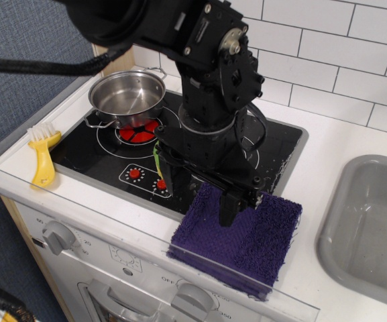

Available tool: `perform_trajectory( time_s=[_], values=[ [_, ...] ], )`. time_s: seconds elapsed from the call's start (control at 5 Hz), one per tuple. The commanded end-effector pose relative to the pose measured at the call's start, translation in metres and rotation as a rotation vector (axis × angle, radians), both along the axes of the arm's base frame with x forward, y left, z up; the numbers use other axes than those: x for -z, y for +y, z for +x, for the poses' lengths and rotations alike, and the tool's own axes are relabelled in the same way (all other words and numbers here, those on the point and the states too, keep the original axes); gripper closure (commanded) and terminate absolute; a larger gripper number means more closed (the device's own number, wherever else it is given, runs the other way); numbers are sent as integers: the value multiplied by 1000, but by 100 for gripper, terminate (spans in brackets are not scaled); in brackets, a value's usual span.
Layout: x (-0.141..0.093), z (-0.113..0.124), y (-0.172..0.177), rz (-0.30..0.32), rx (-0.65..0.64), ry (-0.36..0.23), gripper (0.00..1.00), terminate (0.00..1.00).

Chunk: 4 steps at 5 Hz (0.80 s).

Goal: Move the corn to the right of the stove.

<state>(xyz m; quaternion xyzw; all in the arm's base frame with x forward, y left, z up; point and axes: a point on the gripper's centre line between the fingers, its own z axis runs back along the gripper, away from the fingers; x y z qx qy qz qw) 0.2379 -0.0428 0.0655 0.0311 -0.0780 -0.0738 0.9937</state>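
Observation:
The stove (106, 157) is a black glossy cooktop with red spiral burners and two red knobs (135, 174). Only a thin green and yellow sliver of the corn (157, 163) shows, on the stove's front part by the knobs. The rest is hidden behind the arm. My gripper (198, 196) points down over the stove's front right corner, fingers spread apart. One fingertip (167, 177) is right beside the corn sliver. The other fingertip (227, 213) hangs over a purple cloth. I cannot tell if a finger touches the corn.
A steel pot (127, 96) sits on the back left burner. A yellow brush (44, 158) with white bristles lies left of the stove. A purple cloth (247, 240) lies right of the stove's front. A grey sink (371, 225) is at the far right. A white tiled wall stands behind.

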Motion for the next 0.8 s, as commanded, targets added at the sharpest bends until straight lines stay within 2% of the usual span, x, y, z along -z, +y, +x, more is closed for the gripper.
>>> perform_trajectory(
  time_s=[0.0, 0.2, 0.4, 0.6],
  values=[
    [0, 0, 0, 0, 0, 0, 0, 0],
    [-5, 13, 9, -68, 3, 37, 0, 0],
    [-16, 23, 15, -135, 34, 47, 0, 0],
    [-40, 34, 34, -117, 10, 40, 0, 0]
  ],
)
